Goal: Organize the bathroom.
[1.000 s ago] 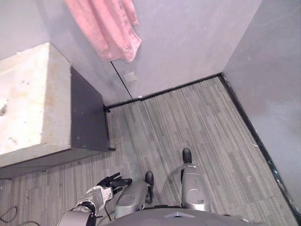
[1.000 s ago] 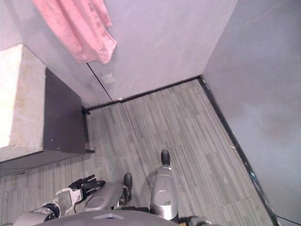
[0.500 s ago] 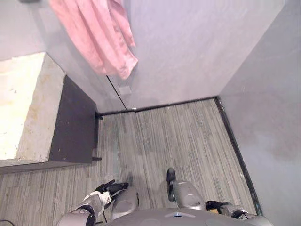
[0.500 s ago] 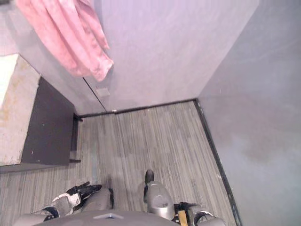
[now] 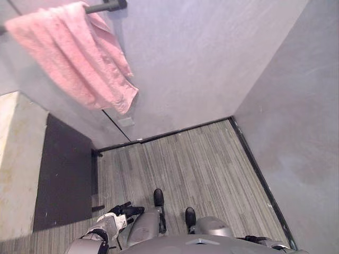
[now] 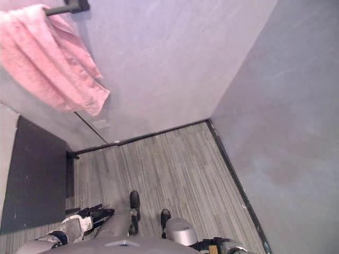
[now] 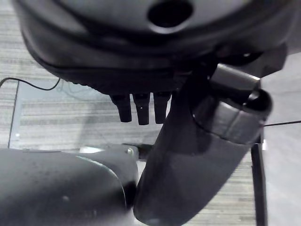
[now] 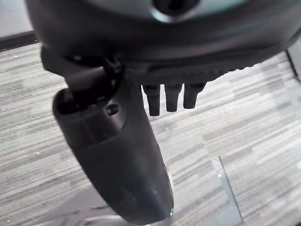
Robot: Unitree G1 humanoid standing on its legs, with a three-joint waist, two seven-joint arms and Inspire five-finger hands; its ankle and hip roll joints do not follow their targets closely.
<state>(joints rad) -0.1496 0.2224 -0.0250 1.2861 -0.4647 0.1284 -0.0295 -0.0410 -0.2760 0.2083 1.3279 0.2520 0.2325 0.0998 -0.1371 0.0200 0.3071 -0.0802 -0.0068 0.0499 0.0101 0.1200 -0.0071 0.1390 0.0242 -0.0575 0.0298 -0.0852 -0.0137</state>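
**Pink towel on the rail, both hands low and empty**

The pink towel [image 5: 74, 63] hung over a dark rail [image 5: 106, 6] fixed high on the grey wall [image 5: 196, 58]. It was draped loosely, with one corner falling lower than the rest toward the floor side. No writing or label could be read on the towel, and none was legible anywhere else in the views.

Just below the towel's low corner, a thin dark vertical seam ran down the wall, and a small pale plate [image 5: 126, 121] sat on the wall beside it. Its surface was too small to show any print.

Under the towel, at the left, stood the vanity desk [image 5: 16, 169] with a pale stone top and a dark side panel [image 5: 66, 174]. It stood against the same wall.

The striped grey plank floor [image 5: 201, 159] filled the corner, bordered by a black skirting strip along both walls. The second grey wall [image 5: 296, 106] closed the room at the right.

The left hand [image 5: 117, 214] was held low beside the left thigh, well apart from the towel, with its fingers [image 7: 141, 107] relaxed and nearly straight, holding nothing. In the right wrist view the right hand [image 8: 117, 141] also had its fingers [image 8: 171, 99] extended loosely over the floor, with nothing in it.
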